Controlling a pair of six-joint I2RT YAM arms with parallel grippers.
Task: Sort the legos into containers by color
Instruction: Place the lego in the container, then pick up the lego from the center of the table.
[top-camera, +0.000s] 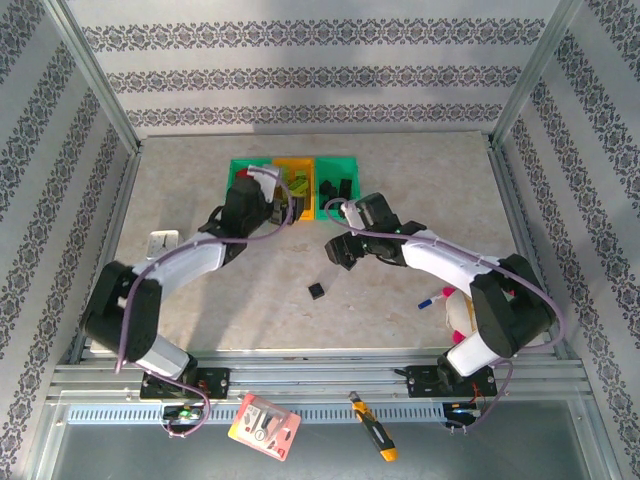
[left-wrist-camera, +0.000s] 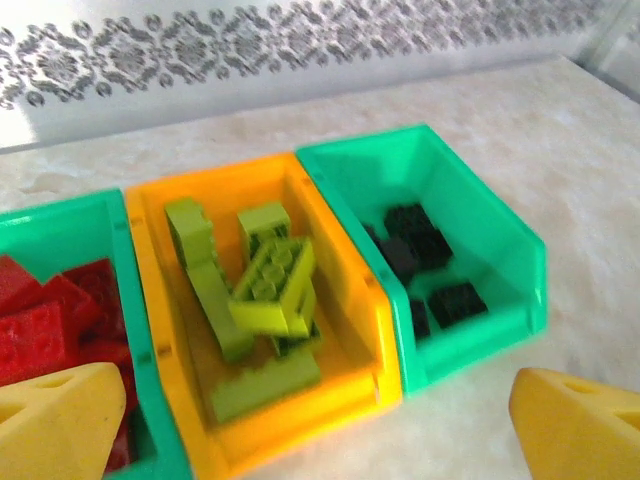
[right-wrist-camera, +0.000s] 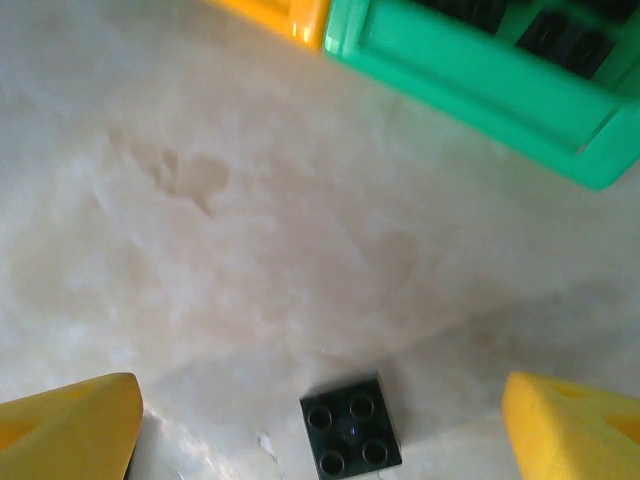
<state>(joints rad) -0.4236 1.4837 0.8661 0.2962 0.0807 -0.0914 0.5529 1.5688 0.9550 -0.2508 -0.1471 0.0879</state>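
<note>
**A:** Where does the loose piece lie now?

**B:** One black 2x2 lego (top-camera: 316, 290) lies alone on the table (top-camera: 420, 200), between the two arms and well apart from the containers (top-camera: 238, 166).

**A:** Which arm is nearer to it?

**B:** The right gripper (top-camera: 345, 252), clearly. In the right wrist view the lego lies on the table below, between the two yellow fingertips (right-wrist-camera: 65, 430), a little right of the middle and low in the view. The jaws stand wide apart and hold nothing. I judge that the gripper must go down and a little back toward its own base.

**A:** Has the lego a long axis?

**B:** No, it is square, with four studs. Its sides are turned a little against the line of the fingertips, so a small turn of the wrist may help.

**A:** And the left gripper (left-wrist-camera: 320, 430)?

**B:** Its fingers are apart and empty. It hovers at the near side of the containers, by the orange-yellow bin (left-wrist-camera: 150, 210).

**A:** Please count for me.

**B:** There are three bins. The lime bricks (left-wrist-camera: 265, 290) in the orange-yellow bin are about five, but they overlap. In the right green bin (left-wrist-camera: 500, 230) I count at least three black bricks (left-wrist-camera: 420, 245). The red bricks (left-wrist-camera: 40, 320) in the left green bin (left-wrist-camera: 60, 215) are partly hidden, so I cannot count them.
</note>
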